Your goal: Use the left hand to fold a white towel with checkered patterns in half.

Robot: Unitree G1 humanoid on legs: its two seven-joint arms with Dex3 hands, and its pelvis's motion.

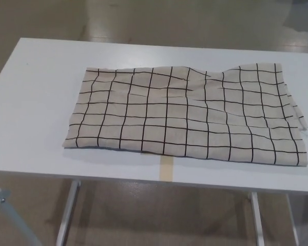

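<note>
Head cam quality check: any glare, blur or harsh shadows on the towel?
Head view: even, soft light; towel grid lines slightly soft but readable; only a thin shadow under its near edge on the table; mild sheen on the floor beyond.

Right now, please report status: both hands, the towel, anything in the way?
Both hands out of view. White cloth towel with black checks lies on white table, slightly wrinkled, already folded over. Nothing on it.

Neither arm nor hand is in view.
</note>
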